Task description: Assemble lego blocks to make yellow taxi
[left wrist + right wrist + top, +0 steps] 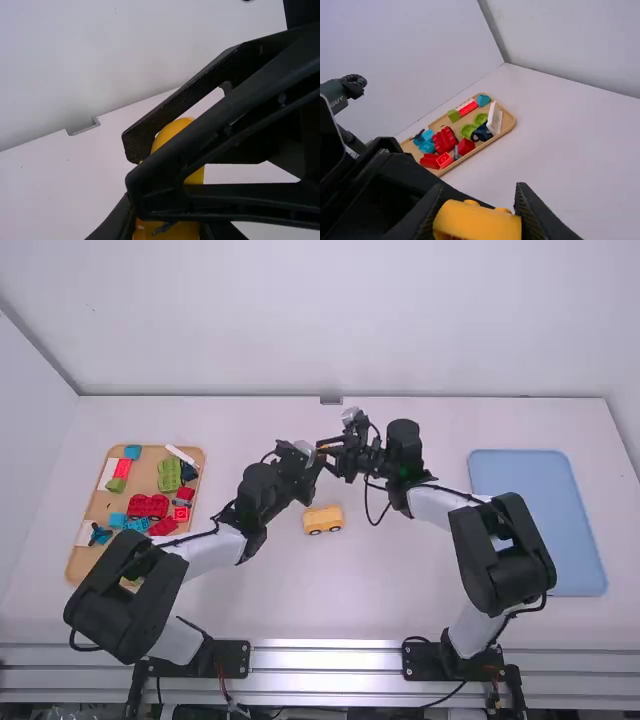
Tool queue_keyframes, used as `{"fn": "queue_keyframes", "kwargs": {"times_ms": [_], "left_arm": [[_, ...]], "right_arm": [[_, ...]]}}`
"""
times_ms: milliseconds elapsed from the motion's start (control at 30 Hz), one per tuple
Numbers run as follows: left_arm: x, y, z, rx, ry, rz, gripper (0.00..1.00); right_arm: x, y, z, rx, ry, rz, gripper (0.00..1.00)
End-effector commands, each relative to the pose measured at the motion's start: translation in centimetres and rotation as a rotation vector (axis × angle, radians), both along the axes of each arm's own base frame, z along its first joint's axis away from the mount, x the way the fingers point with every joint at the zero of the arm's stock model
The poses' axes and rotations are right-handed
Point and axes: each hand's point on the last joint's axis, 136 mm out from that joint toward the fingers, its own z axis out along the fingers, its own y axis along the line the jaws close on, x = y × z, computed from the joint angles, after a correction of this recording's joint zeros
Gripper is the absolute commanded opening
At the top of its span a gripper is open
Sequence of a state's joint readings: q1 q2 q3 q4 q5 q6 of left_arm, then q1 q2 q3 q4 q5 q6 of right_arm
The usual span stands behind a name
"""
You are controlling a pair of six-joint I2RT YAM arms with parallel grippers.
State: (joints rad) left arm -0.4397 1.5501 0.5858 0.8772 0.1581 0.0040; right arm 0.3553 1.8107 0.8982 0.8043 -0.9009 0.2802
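Right pincer (328,446), left pincer (316,453), both pinching yellow lego (477,220), wheeled yellow block (323,519) on table (400,585)

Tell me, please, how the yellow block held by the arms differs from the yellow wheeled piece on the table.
The held block is gripped by the left gripper and right gripper, while the wheeled piece rests on the table. The held block shows rounded studs; the wheeled piece shows dark wheels. Both are yellow.

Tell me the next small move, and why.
Probably ease the left gripper open, leaving the yellow piece with the right gripper: both grip yellow in mid-air, apparently one piece, and the wheeled yellow block stands on the table nearby, likely its destination.
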Motion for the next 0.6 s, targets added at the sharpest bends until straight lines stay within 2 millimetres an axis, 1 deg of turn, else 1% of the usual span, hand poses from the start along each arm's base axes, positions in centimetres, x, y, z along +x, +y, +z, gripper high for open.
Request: {"fn": "queue_keyframes", "kwargs": {"times_ms": [0, 67, 100, 133, 167, 200, 267, 300, 333, 367, 433, 467, 567], "left_arm": [[0.1, -0.4, 1.1, -0.007, -0.037, -0.012, 0.04], [0.1, -0.4, 1.1, -0.006, -0.036, -0.013, 0.08], [0.1, -0.4, 1.1, -0.008, -0.037, -0.012, 0.12], [0.1, -0.4, 1.1, -0.008, -0.037, -0.012, 0.12], [0.1, -0.4, 1.1, -0.008, -0.037, -0.012, 0.13], [0.1, -0.4, 1.1, -0.007, -0.037, -0.012, 0.17], [0.1, -0.4, 1.1, -0.007, -0.036, -0.012, 0.2], [0.1, -0.4, 1.0, -0.006, -0.034, -0.012, 0.3], [0.1, -0.4, 1.0, -0.006, -0.033, -0.013, 0.37], [0.1, -0.4, 1.0, -0.006, -0.032, -0.013, 0.42], [0.1, -0.4, 0.8, -0.025, -0.011, -0.007, 0.88], [0.1, -0.4, 0.8, -0.041, 0.001, -0.004, 0.99], [0.0, -0.4, 0.5, -0.075, 0.035, 0.005, 0.99]], "right_arm": [[-1.5, 0.5, 0.3, 0.009, 0.009, 0.058, 0.3], [-1.5, 0.5, 0.3, 0.009, 0.006, 0.059, 0.28], [-1.5, 0.5, 0.3, 0.009, 0.005, 0.059, 0.19], [-1.5, 0.5, 0.3, 0.009, 0.005, 0.059, 0.19], [-1.5, 0.5, 0.3, 0.006, -0.002, 0.059, 0.12], [-1.3, 0.3, 0.2, 0.001, -0.011, 0.056, 0.1], [-1.2, 0.1, 0.0, -0.007, -0.011, 0.052, 0.1], [-1.1, -0.1, -0.2, -0.012, -0.013, 0.048, 0.1], [-1.1, -0.1, -0.2, -0.014, -0.014, 0.046, 0.1], [-1.0, -0.2, -0.2, -0.015, -0.016, 0.045, 0.1], [-0.6, -0.8, -0.4, -0.025, -0.029, 0.032, 0.1], [-0.3, -1.1, -0.5, -0.028, -0.029, 0.022, 0.09], [0.3, -2.1, -0.5, -0.029, -0.032, -0.002, 0.09]]}}
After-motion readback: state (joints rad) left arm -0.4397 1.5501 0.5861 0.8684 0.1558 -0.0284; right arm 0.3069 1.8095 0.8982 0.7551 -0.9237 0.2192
